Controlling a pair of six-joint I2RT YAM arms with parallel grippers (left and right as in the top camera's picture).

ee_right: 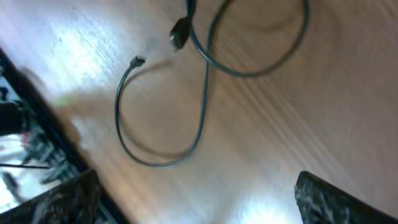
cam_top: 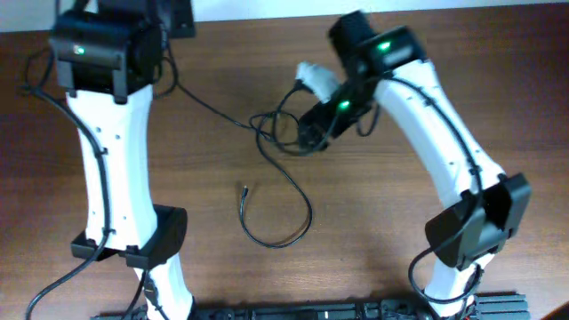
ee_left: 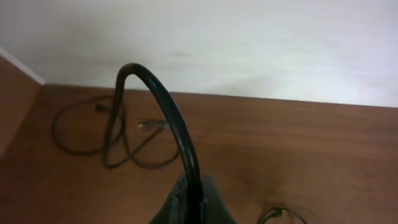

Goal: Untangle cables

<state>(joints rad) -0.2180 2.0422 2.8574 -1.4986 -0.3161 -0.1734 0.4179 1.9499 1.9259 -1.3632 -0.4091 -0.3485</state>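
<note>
Right gripper (cam_top: 307, 133): it is standing released, jaws spread wide, gripping nothing. It is hovering just beside the knotted part of the cables (cam_top: 277, 133), which is lying at the far middle of the table (cam_top: 373, 222).

Left gripper (ee_left: 189, 193): it is clenched. A black strand (ee_left: 163, 102) is arching up from between its jaws and dropping to the loops on the wood, so it appears to be grasping that strand. In the overhead view the same strand is running from the knot toward the far left corner.

Free loop (cam_top: 308, 212): it is trailing from the knot toward the robot's bases, curling round and ending in a small plug (cam_top: 244, 188). Its long axis is running roughly near to far. In the right wrist view the loop and a plug are lying on the wood below and ahead of the spread jaws.

Finding: the right arm is much the nearer to both knot and loop, while the left gripper is sitting well apart at the far left. The coming move is likely depending on the right jaws descending on the knot or loop and drawing it away from the left hold.
</note>
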